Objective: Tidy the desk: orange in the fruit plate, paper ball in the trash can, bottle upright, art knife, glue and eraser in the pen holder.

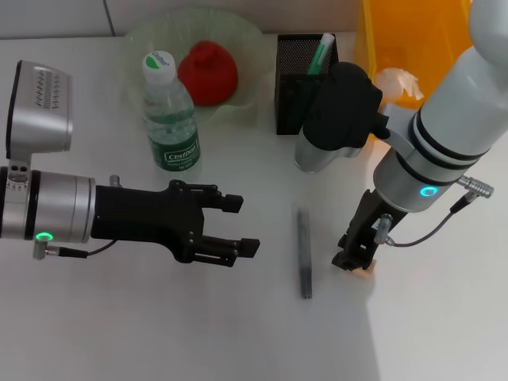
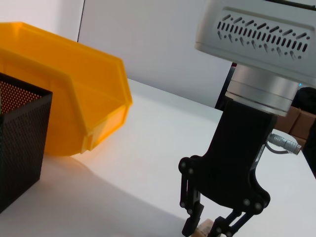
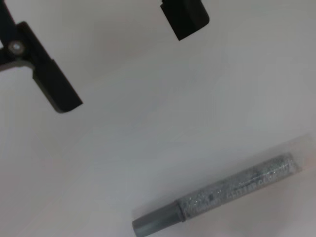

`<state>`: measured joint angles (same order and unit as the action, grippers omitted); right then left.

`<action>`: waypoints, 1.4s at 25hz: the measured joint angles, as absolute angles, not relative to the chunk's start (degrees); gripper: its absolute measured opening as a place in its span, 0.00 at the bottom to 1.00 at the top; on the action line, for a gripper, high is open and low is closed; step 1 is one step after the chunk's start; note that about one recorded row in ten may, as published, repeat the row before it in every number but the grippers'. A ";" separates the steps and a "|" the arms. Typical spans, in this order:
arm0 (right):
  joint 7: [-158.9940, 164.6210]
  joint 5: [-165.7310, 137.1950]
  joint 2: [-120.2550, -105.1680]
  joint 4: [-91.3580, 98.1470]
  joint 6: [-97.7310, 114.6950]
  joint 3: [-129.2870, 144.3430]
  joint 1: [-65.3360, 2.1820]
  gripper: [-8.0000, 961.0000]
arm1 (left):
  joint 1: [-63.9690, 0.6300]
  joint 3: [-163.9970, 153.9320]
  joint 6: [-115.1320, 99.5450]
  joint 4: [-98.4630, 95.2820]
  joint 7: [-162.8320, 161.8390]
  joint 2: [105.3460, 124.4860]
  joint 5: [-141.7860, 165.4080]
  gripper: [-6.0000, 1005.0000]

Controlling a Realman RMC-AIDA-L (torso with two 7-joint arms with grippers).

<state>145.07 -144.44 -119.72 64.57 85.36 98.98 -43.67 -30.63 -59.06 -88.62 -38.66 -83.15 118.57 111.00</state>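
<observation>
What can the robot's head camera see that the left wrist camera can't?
Of the two, only the head view shows the upright bottle, the red fruit in the plate, the glue pen and the left gripper. Only the left wrist view shows the right gripper's fingers close up, around a small tan thing. Both show the yellow bin, pen holder and right gripper.

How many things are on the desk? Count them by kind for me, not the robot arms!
Bottle, standing: 1
Fruit plate, with a red fruit in it: 1 plate, 1 fruit
Pen holder, with something green-tipped in it: 1
Yellow bin, with a paper ball in it: 1 bin, 1 ball
Glue stick, lying flat: 1
Small eraser under the right gripper: 1
Total: 8
</observation>
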 joint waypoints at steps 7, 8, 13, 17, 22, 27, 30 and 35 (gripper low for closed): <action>145.41 -144.93 -119.53 68.66 86.51 98.11 -42.02 0.24 | -29.81 -58.97 -89.01 -38.67 -83.03 118.56 111.00 0.79; 145.42 -144.94 -119.50 69.43 86.79 97.53 -41.75 0.24 | -29.77 -58.97 -89.07 -38.67 -83.01 118.57 111.00 0.79; 145.44 -145.00 -119.45 71.31 87.47 95.81 -40.91 0.23 | -29.56 -58.97 -89.30 -38.72 -83.01 118.56 111.00 0.79; 145.43 -145.54 -119.36 75.07 89.08 90.47 -40.13 0.23 | -29.48 -58.97 -89.54 -38.91 -83.18 118.56 111.00 0.79; 143.75 -145.83 -119.31 82.88 89.90 75.04 -39.07 0.23 | -29.44 -58.97 -89.97 -39.16 -83.27 118.55 110.90 0.79; 138.95 -132.92 -119.02 79.17 80.68 55.58 -39.09 0.23 | -29.47 -58.97 -90.23 -39.18 -83.24 118.51 110.55 0.79; 134.54 -124.53 -117.96 70.12 73.41 52.18 -40.05 0.23 | -30.32 -59.31 -90.85 -39.20 -83.17 118.48 110.20 0.79; 123.07 -113.29 -116.77 52.98 63.40 51.73 -42.68 0.23 | -30.75 -59.19 -90.90 -39.20 -83.27 118.52 109.77 0.79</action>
<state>123.07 -113.29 -116.77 52.98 63.40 51.73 -42.68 -30.75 -59.19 -90.90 -39.20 -83.27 118.52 109.77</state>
